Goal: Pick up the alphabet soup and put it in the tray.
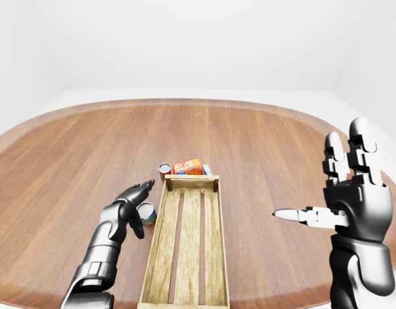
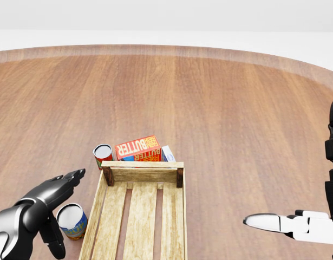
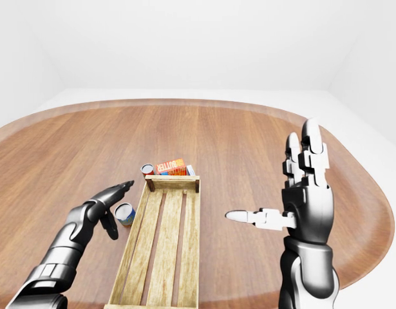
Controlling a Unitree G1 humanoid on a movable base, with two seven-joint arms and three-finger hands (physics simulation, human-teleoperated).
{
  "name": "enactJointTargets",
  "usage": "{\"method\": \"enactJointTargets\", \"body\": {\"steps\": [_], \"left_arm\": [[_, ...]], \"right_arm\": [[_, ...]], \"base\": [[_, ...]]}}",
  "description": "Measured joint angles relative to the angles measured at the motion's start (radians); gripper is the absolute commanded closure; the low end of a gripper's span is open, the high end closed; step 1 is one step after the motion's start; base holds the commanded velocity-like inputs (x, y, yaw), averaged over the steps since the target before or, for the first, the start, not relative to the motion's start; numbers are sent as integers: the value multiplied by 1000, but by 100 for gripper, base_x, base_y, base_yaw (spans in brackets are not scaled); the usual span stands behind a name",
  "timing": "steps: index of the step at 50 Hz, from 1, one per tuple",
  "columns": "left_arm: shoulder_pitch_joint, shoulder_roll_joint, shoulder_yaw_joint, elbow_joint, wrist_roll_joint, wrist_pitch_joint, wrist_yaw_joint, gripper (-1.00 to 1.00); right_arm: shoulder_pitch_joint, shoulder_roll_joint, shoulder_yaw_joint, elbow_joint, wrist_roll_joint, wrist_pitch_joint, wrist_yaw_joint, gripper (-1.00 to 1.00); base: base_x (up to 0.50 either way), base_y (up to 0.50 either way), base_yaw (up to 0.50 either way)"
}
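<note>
The alphabet soup can [image 2: 72, 220] stands upright on the wooden counter [image 2: 220, 108], just beside the left long wall of the wooden tray [image 2: 140, 211] and outside it. The left robot hand [image 2: 47, 203] is positioned over and to the left of this can, fingers close together and extended toward the tray; the thumb hangs down at the can's left side. No finger closes round the can. The tray holds nothing.

Against the tray's far end wall, outside it, are a second upright can with a red label [image 2: 103, 155], a red butter box [image 2: 138, 148] lying on its side, and a small white-and-blue carton [image 2: 168, 154].

The right robot hand [image 3: 304, 193] is raised well to the right of the tray, fingers upright and open, thumb pointing toward the tray, holding nothing.
</note>
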Motion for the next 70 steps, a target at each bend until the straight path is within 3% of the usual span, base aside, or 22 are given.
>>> {"method": "enactJointTargets", "body": {"steps": [20, 41, 70], "left_arm": [[-9, 4, 1, 6, -17, 11, -17, -100], [-136, 20, -37, 311, -7, -25, 150, -100], [-250, 4, -81, 585, -41, -50, 246, -100]], "right_arm": [[-4, -3, 10, 7, -10, 0, 2, -99], [-4, -1, 6, -1, 7, 0, 4, -99], [-4, -1, 3, -5, 16, 0, 3, -99]], "base": [[0, 0, 0], [0, 0, 0], [0, 0, 0]]}}
